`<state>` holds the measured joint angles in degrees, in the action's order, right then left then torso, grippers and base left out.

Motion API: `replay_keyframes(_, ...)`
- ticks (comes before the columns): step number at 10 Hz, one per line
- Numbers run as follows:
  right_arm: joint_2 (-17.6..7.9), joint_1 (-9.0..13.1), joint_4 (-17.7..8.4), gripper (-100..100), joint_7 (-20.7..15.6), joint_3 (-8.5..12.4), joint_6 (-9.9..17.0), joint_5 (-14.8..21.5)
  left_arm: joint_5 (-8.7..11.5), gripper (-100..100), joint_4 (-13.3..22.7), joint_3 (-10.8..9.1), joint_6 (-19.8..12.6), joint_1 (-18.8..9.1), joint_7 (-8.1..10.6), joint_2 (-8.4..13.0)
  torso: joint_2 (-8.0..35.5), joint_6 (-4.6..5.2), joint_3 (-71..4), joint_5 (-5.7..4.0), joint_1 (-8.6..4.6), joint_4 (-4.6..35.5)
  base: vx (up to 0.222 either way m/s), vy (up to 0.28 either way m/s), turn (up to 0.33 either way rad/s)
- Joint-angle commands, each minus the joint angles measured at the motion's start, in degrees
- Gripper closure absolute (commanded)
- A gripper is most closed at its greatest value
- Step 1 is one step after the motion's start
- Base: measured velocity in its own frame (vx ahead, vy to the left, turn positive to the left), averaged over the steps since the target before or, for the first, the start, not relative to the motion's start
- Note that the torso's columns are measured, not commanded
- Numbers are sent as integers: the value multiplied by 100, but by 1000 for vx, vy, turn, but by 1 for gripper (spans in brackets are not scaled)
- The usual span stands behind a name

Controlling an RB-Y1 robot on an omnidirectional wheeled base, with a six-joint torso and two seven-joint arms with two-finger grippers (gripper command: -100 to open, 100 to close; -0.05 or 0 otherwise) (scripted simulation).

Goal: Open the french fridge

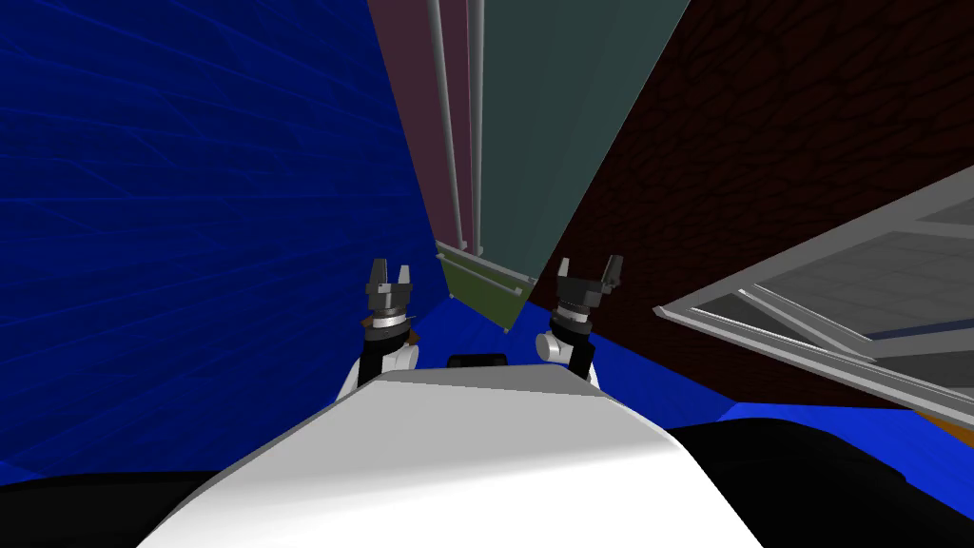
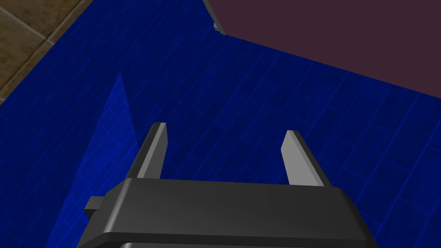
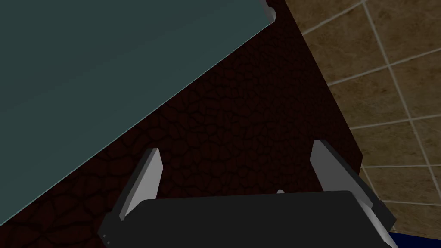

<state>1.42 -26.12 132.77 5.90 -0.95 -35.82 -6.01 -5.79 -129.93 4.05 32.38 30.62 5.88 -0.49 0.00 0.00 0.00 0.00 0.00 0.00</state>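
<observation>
Fridge: the fridge [image 1: 495,143] stands straight ahead of me, between a blue wall [image 1: 190,190] on my left and a dark brown wall [image 1: 761,143] on my right.
Doors: the left door [image 1: 418,95] is maroon and the right door [image 1: 561,114] is dull teal. Both lie flat and closed.
Handles: two grey upright bars, the left handle [image 1: 447,124] and the right handle [image 1: 476,124], run side by side along the seam where the doors meet.
Drawer: an olive drawer [image 1: 476,290] sits under the doors with a grey bar across its front.
Left pincer: my left pincer [image 1: 391,276] [image 2: 225,129] is spread wide and holds nothing. It is in front of the fridge's left side, apart from it, over blue bricks [image 2: 258,107], with the maroon door [image 2: 336,34] beyond.
Right pincer: my right pincer [image 1: 590,271] [image 3: 236,146] is also spread wide and holds nothing. It faces the brown wall [image 3: 241,107] next to the teal door [image 3: 107,64], touching neither.
Floor: blue.
Right side: a grey window frame [image 1: 856,295] slants past the brown wall.
</observation>
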Motion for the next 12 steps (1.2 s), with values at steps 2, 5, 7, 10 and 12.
replay_keyframes(2, 0, 0, 0, 0, 0, 0, 0, 0, 0, 0, 0, 0, 0, 0, 0, 0, 597, 0, -1200, 0, 0, 600, 0, 0, 0)
replay_keyframes(5, 0, 0, 1, 0, 0, 0, 0, 0, 0, 0, -1, 0, 0, 0, 0, 0, 1845, 0, -3692, 0, 0, 1846, 0, 0, 0)
replay_keyframes(7, 0, 0, 1, 0, 0, 0, 0, 0, 0, 0, -1, 0, 0, 0, 0, 0, 2693, 0, -5381, 0, 0, 2691, 0, 0, 0)
replay_keyframes(10, -210, -25, 18, -100, -28, 22, 30, 53, 0, 0, -2, 0, 1, 0, 0, 0, 3962, 0, -7919, 0, 0, 3960, 6, 3, 7)
replay_keyframes(12, -488, -84, 59, -100, -93, 74, 103, 179, 0, 0, 1, 0, 0, 1, 0, 0, 4203, 0, -8429, 2, 6, 4204, 27, 25, 26)
